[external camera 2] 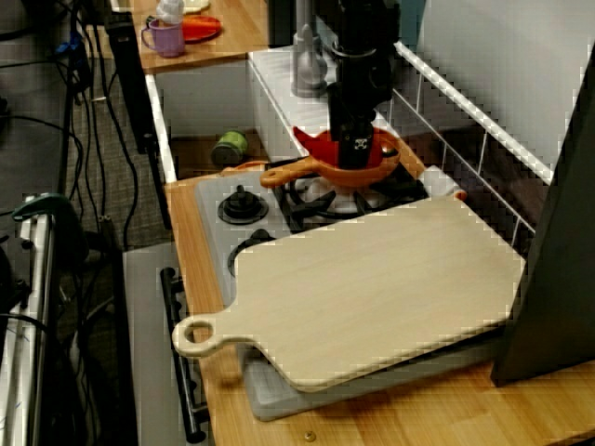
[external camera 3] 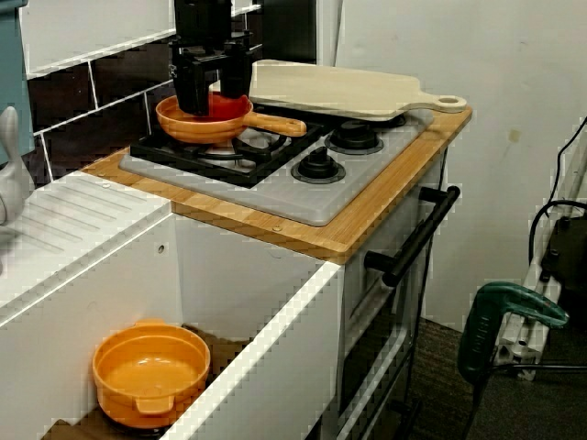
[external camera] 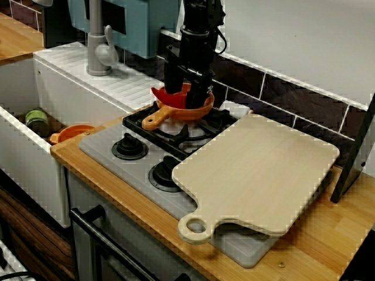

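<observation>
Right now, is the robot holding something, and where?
It cannot be told for sure: the jaws stand around a red thing inside the orange pan.

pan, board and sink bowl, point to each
pan (external camera: 187, 113), front view, its front wall
board (external camera: 263, 170), front view, middle of its top
bowl (external camera 3: 151, 368), view from the sink side, its inner floor

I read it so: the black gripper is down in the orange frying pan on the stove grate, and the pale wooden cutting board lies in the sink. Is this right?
No. The pale wooden cutting board lies on the grey stove top, as the view from the front shows. The rest is right.
</observation>
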Tool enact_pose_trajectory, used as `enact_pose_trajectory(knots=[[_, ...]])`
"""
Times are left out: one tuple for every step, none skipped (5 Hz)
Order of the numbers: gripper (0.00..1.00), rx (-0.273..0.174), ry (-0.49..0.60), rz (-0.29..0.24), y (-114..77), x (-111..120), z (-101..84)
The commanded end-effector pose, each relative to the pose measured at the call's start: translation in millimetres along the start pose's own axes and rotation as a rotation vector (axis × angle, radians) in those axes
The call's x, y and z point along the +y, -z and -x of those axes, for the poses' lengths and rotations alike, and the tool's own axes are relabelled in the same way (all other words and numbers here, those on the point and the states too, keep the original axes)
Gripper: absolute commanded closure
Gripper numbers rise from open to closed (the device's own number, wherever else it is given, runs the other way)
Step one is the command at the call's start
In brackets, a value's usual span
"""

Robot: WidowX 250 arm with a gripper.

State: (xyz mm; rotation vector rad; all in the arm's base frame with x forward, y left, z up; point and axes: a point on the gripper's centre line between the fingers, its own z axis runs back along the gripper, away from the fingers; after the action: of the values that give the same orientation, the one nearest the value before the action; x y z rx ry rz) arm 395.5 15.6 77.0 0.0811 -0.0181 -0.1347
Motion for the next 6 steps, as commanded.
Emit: enact_pose_trajectory(knots=[[1.00, -0.061, -0.023, 0.000, -19.2, 6.9, -3.4], [1.00, -0.069, -0.026, 0.013, -24.0, 8.9, 4.9], [1.00, -0.092, -0.008, 0.014, -32.6, 5.8, 20.0], [1.00, -0.079, -0.009, 0.040, -41.9, 7.5, 27.9], [1.00, -0.078, -0.014, 0.061, -57.2, 6.7, 27.0], [1.00, -0.075, -0.018, 0.082, -67.8, 5.3, 26.1]])
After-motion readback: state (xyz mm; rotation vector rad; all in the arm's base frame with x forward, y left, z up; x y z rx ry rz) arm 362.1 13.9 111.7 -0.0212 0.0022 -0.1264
